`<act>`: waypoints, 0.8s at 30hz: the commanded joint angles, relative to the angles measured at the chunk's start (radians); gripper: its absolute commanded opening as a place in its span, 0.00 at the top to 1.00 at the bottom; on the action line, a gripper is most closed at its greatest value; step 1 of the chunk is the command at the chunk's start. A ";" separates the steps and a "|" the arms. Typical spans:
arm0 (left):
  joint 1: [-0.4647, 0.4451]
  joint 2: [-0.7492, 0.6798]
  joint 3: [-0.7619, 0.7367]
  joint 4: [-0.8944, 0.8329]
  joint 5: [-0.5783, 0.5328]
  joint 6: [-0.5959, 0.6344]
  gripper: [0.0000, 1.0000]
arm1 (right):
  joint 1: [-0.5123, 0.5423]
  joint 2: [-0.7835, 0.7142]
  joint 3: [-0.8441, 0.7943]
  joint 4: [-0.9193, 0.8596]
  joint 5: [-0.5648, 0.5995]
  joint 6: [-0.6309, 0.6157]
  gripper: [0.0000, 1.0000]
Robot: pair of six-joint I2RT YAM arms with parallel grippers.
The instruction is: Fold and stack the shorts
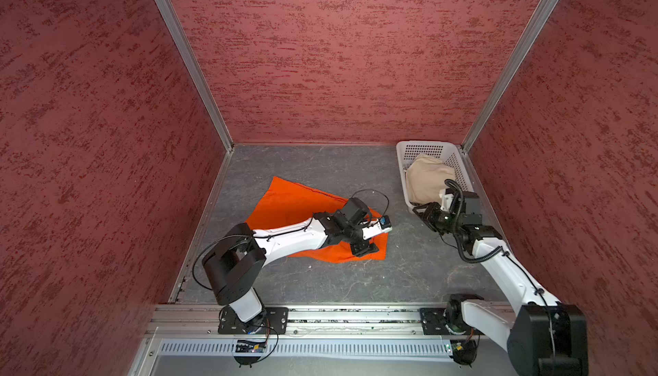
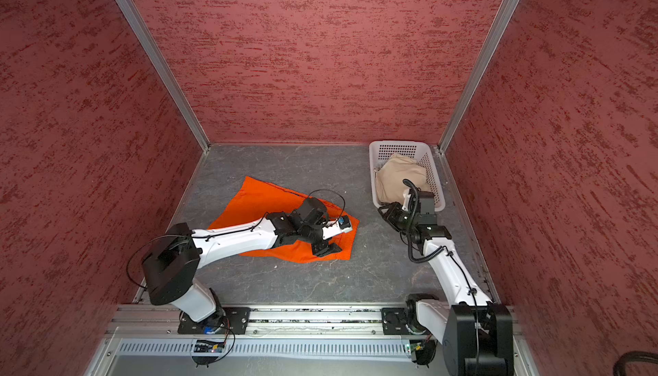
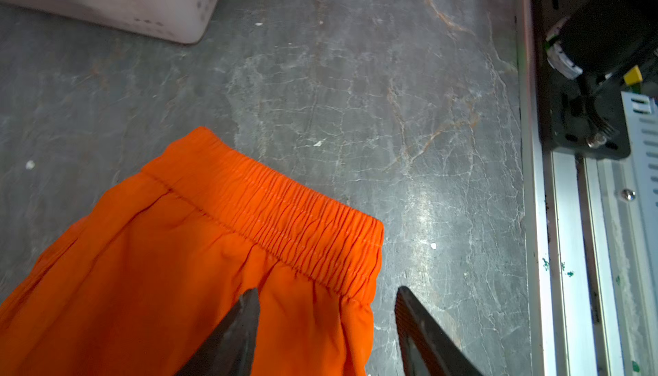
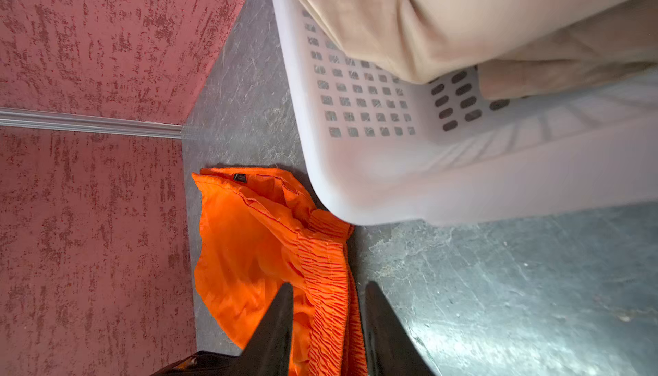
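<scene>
Beige shorts [image 4: 463, 18] blurred (cut off too)

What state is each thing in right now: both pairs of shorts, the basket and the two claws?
orange shorts: lying rumpled on the table, not gripped.
beige shorts: bunched up inside the basket.
basket: upright in the table's far right corner, holding the beige shorts.
left gripper: open, empty, above the orange waistband.
right gripper: open, empty, beside the basket's near end.

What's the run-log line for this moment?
left gripper: open over orange shorts waistband | right gripper: open beside basket | beige shorts: in basket | stack: not started
</scene>
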 commanded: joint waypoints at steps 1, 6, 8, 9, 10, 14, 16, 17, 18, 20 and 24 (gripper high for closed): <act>-0.030 0.038 0.032 -0.002 0.054 0.166 0.38 | -0.010 -0.017 -0.029 0.001 -0.049 -0.018 0.64; -0.053 0.108 0.038 -0.010 -0.003 0.242 0.37 | -0.013 -0.024 -0.048 0.013 -0.054 -0.010 0.63; -0.053 0.131 0.031 -0.011 -0.023 0.263 0.37 | -0.014 -0.025 -0.055 0.017 -0.054 -0.009 0.63; -0.052 0.140 0.028 -0.012 -0.033 0.270 0.37 | -0.013 -0.025 -0.059 0.018 -0.055 -0.007 0.62; -0.051 0.147 0.020 -0.005 -0.046 0.274 0.37 | -0.015 -0.025 -0.062 0.018 -0.055 -0.008 0.62; -0.033 0.165 -0.028 0.041 -0.105 0.271 0.37 | -0.014 -0.030 -0.077 0.016 -0.051 -0.002 0.60; -0.028 0.175 -0.048 0.069 -0.128 0.256 0.37 | -0.015 -0.035 -0.086 0.016 -0.048 0.005 0.58; -0.028 0.179 -0.060 0.089 -0.144 0.247 0.37 | -0.014 -0.040 -0.089 0.016 -0.048 0.011 0.57; -0.027 0.183 -0.071 0.114 -0.160 0.230 0.38 | -0.014 -0.045 -0.095 0.017 -0.048 0.015 0.55; -0.027 0.191 -0.086 0.156 -0.181 0.203 0.41 | -0.013 -0.060 -0.103 0.018 -0.048 0.026 0.52; -0.015 0.161 -0.085 0.187 -0.144 0.116 0.68 | -0.013 -0.111 -0.131 0.035 -0.054 0.085 0.47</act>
